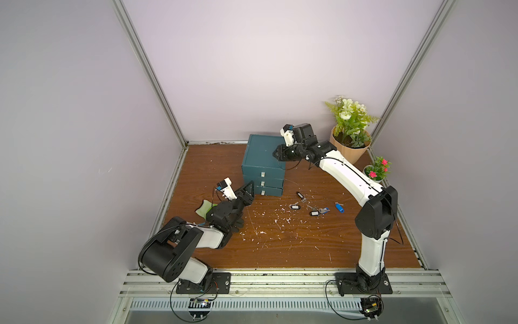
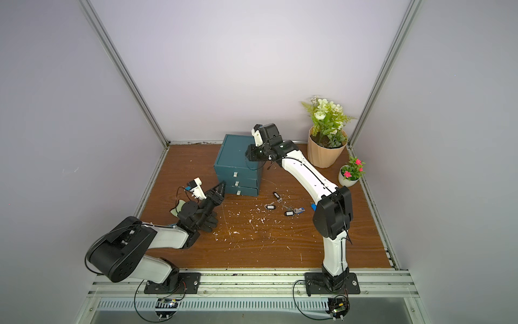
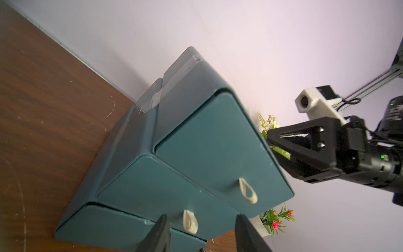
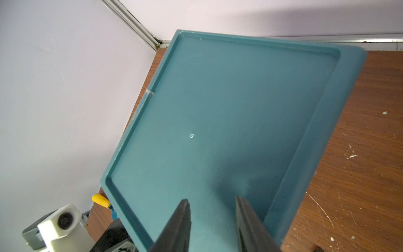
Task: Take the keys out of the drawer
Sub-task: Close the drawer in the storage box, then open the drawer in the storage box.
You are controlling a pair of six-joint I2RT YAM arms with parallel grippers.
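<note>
wood tabletop (image 1: 280,252), flecked (lilac walls (image 1: 252,70)) | keys (image 1: 314,213) lie on it | left gripper (image 1: 250,188) half-open, empty | right gripper (image 4: 212,205) parted, empty

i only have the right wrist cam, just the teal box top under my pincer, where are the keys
Observer: The keys lie scattered on the table in front of the drawer unit, toward the right arm's side.
Operator: any drawer open
Observer: No. In the left wrist view all three fronts look pushed in, though I cannot tell if the bottom one is fully shut.
Operator: and the left arm
Observer: The left pincer is open and empty, facing the lower drawer fronts.
</note>
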